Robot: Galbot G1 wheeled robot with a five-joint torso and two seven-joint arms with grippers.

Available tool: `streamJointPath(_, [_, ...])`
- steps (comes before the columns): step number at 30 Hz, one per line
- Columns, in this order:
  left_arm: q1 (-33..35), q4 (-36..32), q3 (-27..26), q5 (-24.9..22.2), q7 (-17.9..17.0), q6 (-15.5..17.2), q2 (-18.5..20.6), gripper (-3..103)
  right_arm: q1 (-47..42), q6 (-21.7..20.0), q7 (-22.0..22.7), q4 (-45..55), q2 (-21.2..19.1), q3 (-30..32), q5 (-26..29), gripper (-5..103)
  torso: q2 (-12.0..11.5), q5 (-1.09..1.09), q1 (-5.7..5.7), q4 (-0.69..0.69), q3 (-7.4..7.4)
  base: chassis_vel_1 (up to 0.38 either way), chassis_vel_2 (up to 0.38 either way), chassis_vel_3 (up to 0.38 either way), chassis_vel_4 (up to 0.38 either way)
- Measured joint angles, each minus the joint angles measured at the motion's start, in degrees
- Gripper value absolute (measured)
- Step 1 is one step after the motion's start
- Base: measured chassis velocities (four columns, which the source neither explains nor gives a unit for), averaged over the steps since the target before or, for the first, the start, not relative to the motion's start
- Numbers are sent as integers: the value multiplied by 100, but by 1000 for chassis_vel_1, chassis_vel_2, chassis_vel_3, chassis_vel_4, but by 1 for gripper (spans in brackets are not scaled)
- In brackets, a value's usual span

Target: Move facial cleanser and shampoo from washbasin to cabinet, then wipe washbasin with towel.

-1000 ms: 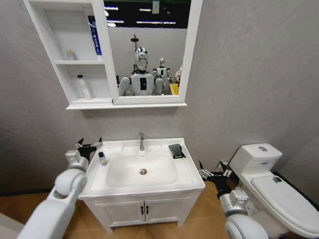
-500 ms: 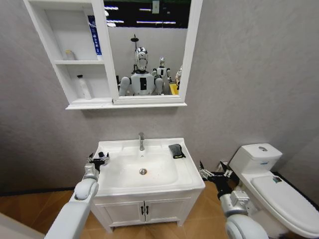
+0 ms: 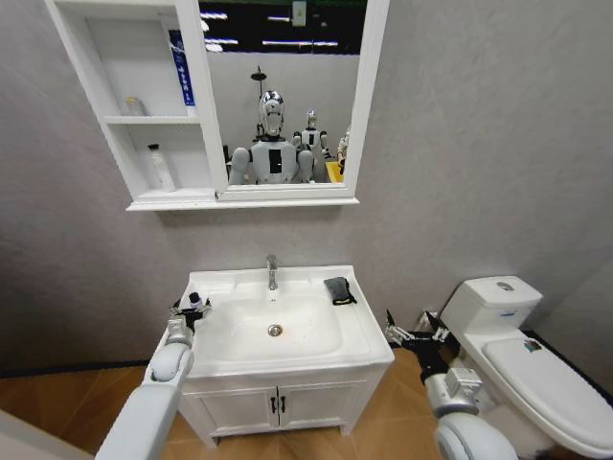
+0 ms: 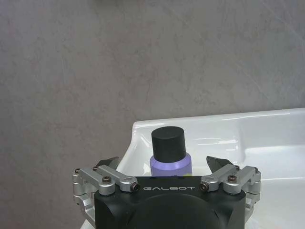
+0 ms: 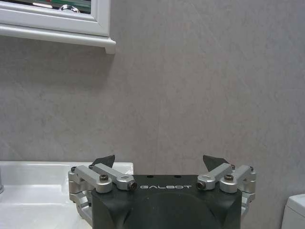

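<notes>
We see our left gripper [image 4: 163, 164] with fingers spread around a purple black-capped bottle [image 4: 169, 151] on the washbasin [image 3: 287, 356] rim. Our right gripper [image 5: 162, 162] waits beside the basin, fingers spread.

Your left arm reaches forward and down with its gripper [image 3: 191, 307] spread wide, while your right arm hangs low at your right side, its gripper [image 3: 414, 332] also spread wide.
</notes>
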Motion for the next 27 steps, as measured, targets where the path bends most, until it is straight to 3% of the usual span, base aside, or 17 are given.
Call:
streamJointPath(7, [-43,143,-22,39,21,-29,-107,103,-2,20,-2,-3,-13,8,15,100,0,0,0,0,0,0,0,0,0])
streamJointPath(10, [-72,212,-37,94,9,-46,-157,93,-5,43,-4,-20,-8,-9,12,100,0,0,0,0,0,0,0,0,0])
streamJointPath(12, [-79,237,-44,114,9,-60,-166,93,-7,48,-4,-22,-6,-14,11,100,0,0,0,0,0,0,0,0,0])
streamJointPath(18, [-71,255,-55,118,23,-66,-172,66,-5,65,-5,-29,-11,-18,19,100,0,0,0,0,0,0,0,0,0])
streamJointPath(19, [-71,255,-55,118,23,-66,-172,66,-5,65,-5,-29,-11,-18,19,100,0,0,0,0,0,0,0,0,0])
streamJointPath(22, [-94,279,-64,82,44,-43,-173,49,-6,69,-6,-29,-14,-27,29,100,0,0,0,0,0,0,0,0,0])
streamJointPath(27, [-108,274,-79,13,69,-26,-158,42,3,70,-7,-28,-23,-37,35,100,0,-1,0,0,0,0,0,0,0])
